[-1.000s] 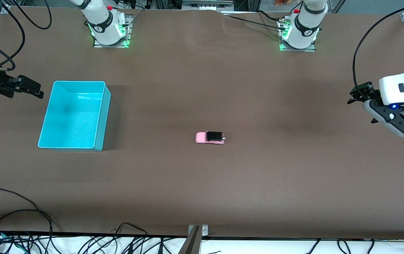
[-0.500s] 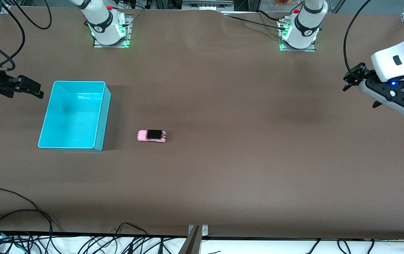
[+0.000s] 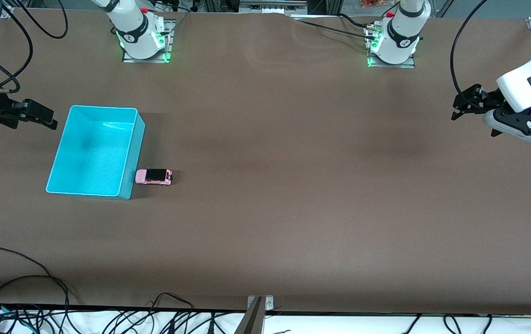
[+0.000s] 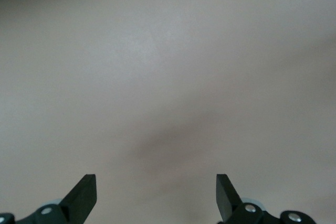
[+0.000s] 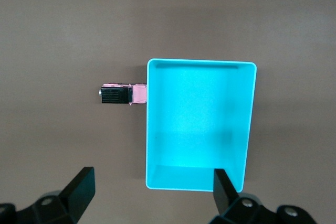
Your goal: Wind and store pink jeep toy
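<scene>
Brown matting covers the whole counter (image 3: 293, 208), with two white arm bases standing along its edge farthest from the front camera and a tangle of black cables (image 3: 24, 297) lying along its nearest edge. On this surface the tiny pink jeep toy with its black ribbed roof and dark wheels (image 3: 153, 176) sits upright on its wheels toward the right arm's end of the counter. Its nose rests against the outer wall of the turquoise rectangular plastic bin (image 3: 131, 153), at the part of that long wall closer to the front camera; the toy is outside the bin. In the right wrist view the toy (image 5: 122, 95) shows end-on to the bin's wall (image 5: 147, 129), touching it, and the bin's floor is bare turquoise.

Well apart from both, the right gripper (image 3: 33, 115) hangs over the counter's edge at the right arm's end, beside the bin and above its level; its jaws are spread wide and hold nothing, with the bin and toy lying below them in its wrist view (image 5: 152, 192). At the other end, the left gripper (image 3: 467, 104) hovers over bare matting, its jaws likewise wide apart and empty in its own wrist view (image 4: 156, 198).
</scene>
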`<state>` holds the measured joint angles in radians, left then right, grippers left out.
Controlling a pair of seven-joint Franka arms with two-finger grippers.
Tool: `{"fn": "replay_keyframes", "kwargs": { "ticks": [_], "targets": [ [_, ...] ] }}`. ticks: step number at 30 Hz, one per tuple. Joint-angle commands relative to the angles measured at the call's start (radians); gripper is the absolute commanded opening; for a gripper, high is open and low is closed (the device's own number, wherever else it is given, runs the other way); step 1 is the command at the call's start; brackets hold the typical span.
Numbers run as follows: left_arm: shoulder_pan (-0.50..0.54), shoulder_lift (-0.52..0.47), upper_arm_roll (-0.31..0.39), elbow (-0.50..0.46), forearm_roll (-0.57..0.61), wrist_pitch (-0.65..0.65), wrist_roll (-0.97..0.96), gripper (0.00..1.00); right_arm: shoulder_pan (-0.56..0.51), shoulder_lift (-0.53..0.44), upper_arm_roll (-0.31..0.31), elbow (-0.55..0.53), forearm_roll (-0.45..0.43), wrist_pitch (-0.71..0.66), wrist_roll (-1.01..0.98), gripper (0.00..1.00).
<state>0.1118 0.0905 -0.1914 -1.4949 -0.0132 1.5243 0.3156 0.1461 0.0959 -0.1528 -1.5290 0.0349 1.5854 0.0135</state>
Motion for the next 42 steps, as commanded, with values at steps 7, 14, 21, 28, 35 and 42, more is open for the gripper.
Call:
{"fn": "replay_keyframes", "kwargs": {
  "ticks": [7, 14, 21, 28, 35, 42],
  "targets": [
    [-0.035, -0.048, 0.018, -0.033, -0.016, -0.003, -0.127, 1.0, 0.013, 0.03, 0.009, 0.0, -0.009, -0.012, -0.015, 1.0],
    [-0.032, -0.045, 0.018, -0.021, -0.017, -0.015, -0.13, 1.0, 0.032, 0.085, 0.044, 0.006, 0.007, 0.007, -0.171, 1.0],
    [-0.029, -0.026, 0.02, 0.016, -0.014, -0.015, -0.129, 1.0, 0.033, 0.146, 0.082, 0.004, 0.007, 0.06, -0.427, 1.0],
    [0.009, -0.009, 0.026, 0.022, -0.027, -0.015, -0.127, 1.0, 0.026, 0.237, 0.081, 0.003, 0.098, 0.09, -0.749, 1.0],
    [0.043, -0.002, 0.021, 0.022, -0.022, -0.015, -0.127, 1.0, 0.032, 0.306, 0.082, -0.034, 0.122, 0.186, -0.941, 1.0],
    [0.046, -0.006, 0.024, 0.048, -0.028, -0.015, -0.129, 1.0, 0.043, 0.311, 0.096, -0.17, 0.122, 0.37, -1.136, 1.0]
  ]
}}
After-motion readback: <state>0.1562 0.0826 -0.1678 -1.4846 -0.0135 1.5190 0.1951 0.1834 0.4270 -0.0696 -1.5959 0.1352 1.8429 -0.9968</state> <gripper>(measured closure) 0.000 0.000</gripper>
